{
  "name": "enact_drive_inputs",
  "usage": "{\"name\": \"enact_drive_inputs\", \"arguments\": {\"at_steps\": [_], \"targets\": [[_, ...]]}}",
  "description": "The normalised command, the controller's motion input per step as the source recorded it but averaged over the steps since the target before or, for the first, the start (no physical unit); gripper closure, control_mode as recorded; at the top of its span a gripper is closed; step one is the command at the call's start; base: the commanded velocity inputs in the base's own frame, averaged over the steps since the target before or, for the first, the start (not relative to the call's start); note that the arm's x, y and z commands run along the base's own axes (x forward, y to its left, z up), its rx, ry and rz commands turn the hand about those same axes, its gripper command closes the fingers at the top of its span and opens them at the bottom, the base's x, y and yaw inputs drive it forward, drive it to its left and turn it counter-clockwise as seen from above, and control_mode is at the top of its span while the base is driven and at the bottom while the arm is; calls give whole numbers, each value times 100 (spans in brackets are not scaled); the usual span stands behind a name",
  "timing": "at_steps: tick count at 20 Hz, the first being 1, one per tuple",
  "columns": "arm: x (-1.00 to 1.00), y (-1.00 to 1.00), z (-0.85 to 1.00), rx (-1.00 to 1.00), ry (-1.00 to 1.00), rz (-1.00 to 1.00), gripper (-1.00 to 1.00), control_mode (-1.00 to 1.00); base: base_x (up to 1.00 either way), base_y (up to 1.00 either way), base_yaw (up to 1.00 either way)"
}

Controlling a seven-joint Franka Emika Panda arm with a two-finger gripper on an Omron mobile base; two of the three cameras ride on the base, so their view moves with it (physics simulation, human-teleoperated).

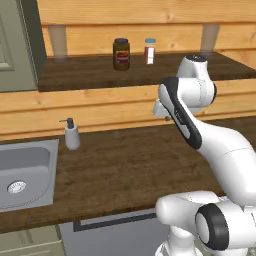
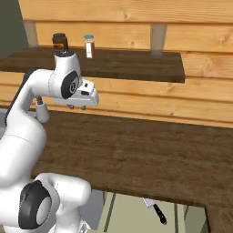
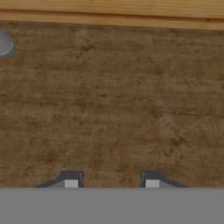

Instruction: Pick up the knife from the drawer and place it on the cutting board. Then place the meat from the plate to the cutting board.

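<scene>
Left of the dark brown wooden counter [image 2: 150, 150] centre, the two-finger gripper [image 3: 111, 183] hovers high, fingers apart, holding nothing. Right and below the counter's front edge, the black-handled knife [image 2: 154, 210] lies in the open sage-green drawer [image 2: 132, 214]. Best swing over, descend squarely onto the handle.

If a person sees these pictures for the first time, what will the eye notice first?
First, the white robot arm with its fingers apart and empty above the dark brown wooden counter. Then the small black-handled knife lying in the open sage-green drawer below the counter's front edge, and the grey steel sink at far left.
</scene>
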Motion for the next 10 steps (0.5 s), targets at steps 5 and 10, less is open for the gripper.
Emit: {"name": "enact_drive_inputs", "arguments": {"at_steps": [5,10], "targets": [[-1,0,0,0,0,0,-100,100,-57,6,0],[0,0,0,0,0,0,-100,100,-100,21,0]]}}
